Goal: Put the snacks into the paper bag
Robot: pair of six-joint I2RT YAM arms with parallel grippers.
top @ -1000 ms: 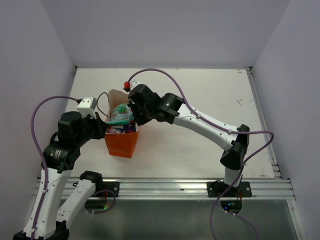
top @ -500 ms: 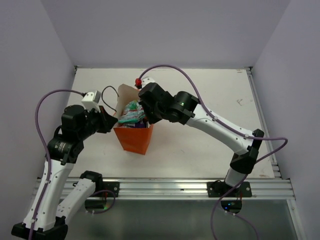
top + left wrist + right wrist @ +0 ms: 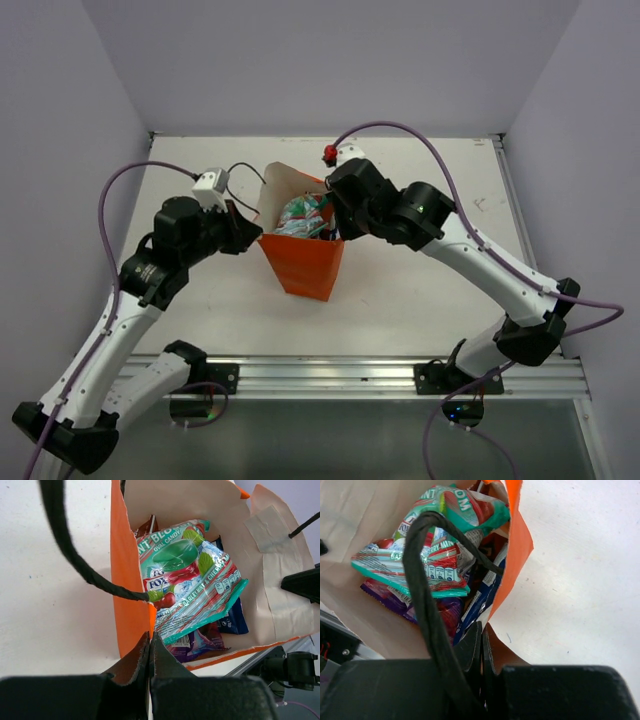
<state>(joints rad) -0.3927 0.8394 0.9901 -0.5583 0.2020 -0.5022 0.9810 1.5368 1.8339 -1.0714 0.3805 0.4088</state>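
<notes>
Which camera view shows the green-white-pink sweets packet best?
Left wrist: the sweets packet lies uppermost in the paper bag, label facing the lens. Right wrist shows it partly crossed by a black cord handle; the top view shows only a small, distant patch of it.

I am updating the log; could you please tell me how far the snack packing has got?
Done: the green-white-pink sweets packet, small purple packet and dark blue bag lie inside the bright orange paper bag; no packet shows on the table. In hand: the left gripper and right gripper each pinch the bag's rim. Remaining: letting go; a red-orange packet cannot be made out.
</notes>
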